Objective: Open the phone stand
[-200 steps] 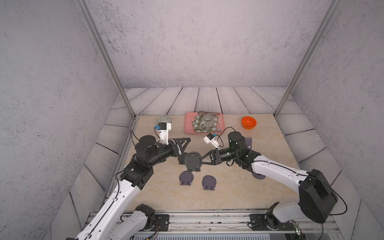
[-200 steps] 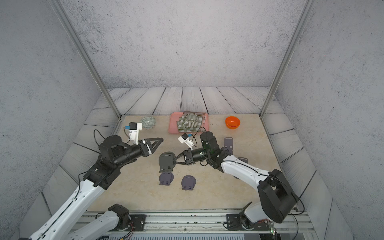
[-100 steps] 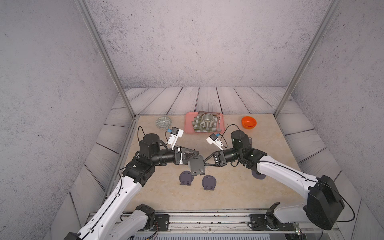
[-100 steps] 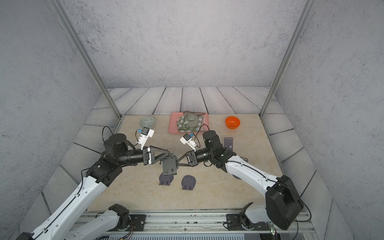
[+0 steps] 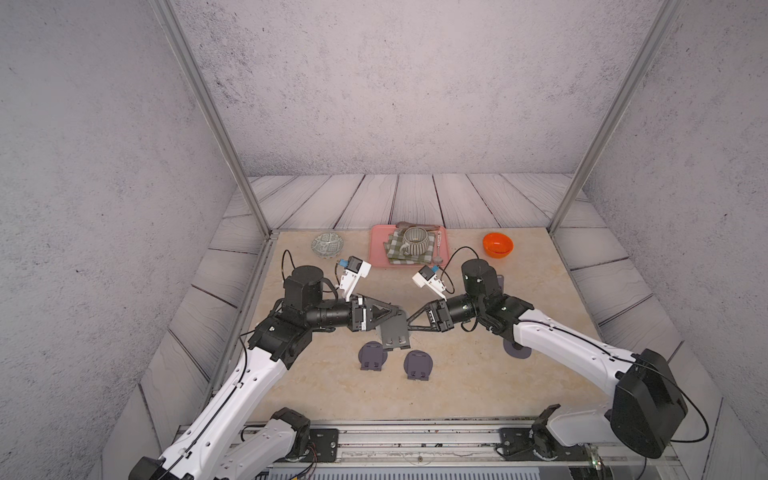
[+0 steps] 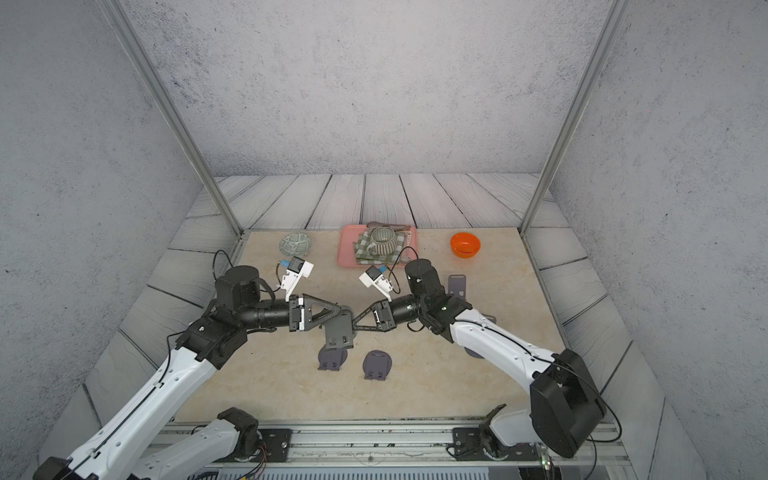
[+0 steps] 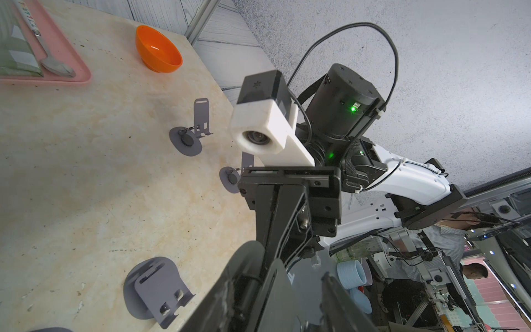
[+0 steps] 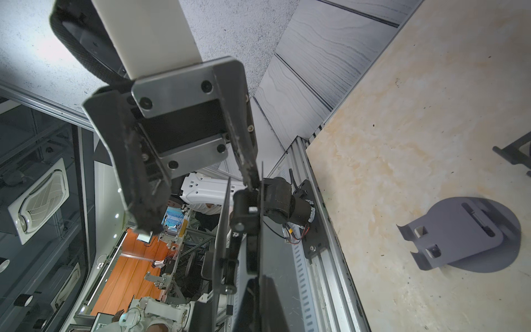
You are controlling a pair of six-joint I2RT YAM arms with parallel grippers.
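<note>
Right hand (image 5: 410, 326) clamps the phone stand (image 5: 392, 330) clear of the desk (image 5: 478, 386), steadying it; left hand (image 5: 391, 312), jaws half-parted and gripping nothing, sits against it, apparently to lever a plate open.

The phone stand (image 5: 394, 328) is dark grey, the table (image 5: 478, 386) beige with marbled veining. At twelve o'clock the tray (image 5: 376, 255) is pink and its cloth (image 5: 392, 251) green-and-white checked; at one o'clock the bowl (image 5: 497, 244) is orange.

Brightly, evenly lit from overhead, soft shadows only. Sharp in both top views, bowed at the edges. Blurred up close in wrist views.
</note>
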